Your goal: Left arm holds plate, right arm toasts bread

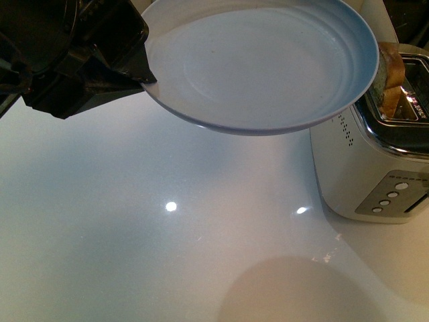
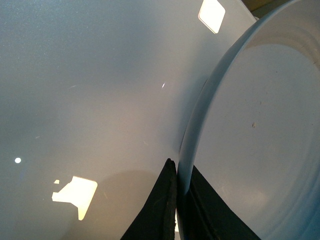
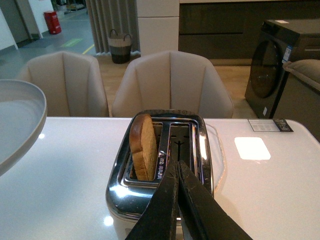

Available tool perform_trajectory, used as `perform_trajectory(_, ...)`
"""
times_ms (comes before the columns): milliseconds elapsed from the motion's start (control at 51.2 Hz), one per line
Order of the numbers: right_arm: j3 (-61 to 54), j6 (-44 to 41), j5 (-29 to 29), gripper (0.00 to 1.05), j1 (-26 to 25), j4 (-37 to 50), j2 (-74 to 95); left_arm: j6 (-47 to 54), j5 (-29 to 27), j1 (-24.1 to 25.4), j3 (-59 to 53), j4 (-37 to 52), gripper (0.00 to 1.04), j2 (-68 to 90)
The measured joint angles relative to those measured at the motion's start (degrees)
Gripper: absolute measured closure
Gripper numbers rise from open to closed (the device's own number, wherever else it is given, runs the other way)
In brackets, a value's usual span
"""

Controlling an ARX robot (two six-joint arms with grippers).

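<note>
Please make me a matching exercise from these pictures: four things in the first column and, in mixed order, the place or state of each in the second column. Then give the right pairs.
Column one
1. plate
2. bread
3. toaster
4. right tool

Column two
A. stands on the white table
B. shut, holding nothing
C. held in the air, its rim gripped by the left tool
D. stands upright in the toaster

Pairs: 1-C, 2-D, 3-A, 4-B
</note>
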Motion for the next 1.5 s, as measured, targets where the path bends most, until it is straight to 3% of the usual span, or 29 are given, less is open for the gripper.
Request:
perform_trajectory(195, -1.60, 0.00, -0.02, 1.03, 0.00, -0.15, -2.95, -0.02, 0.00, 0.00, 0.02, 0.00, 1.02, 0.00)
perform_trajectory(918, -1.62, 0.00, -0.02, 1.03, 0.00, -16.79, -19.91, -0.02, 0.02, 0.00, 0.07, 0.00, 1.02, 0.00)
perform_trajectory(1016, -1.60, 0.00, 0.02, 1.03, 0.00, -26.29, -28.13, -0.02, 0.02, 0.00, 0.07, 0.00, 1.02, 0.00)
perform_trajectory(1211, -1.60, 0.00, 0.04, 1.03, 0.00, -26.88, -29.68, -0.02, -0.02, 0.00, 0.07, 0.00, 1.02, -0.09)
perform_trajectory(1504, -1.60, -0.02, 0.04, 0.58, 0.00, -26.88, -29.73, 0.00, 0.00, 0.00, 0.09, 0.00, 1.02, -0.11)
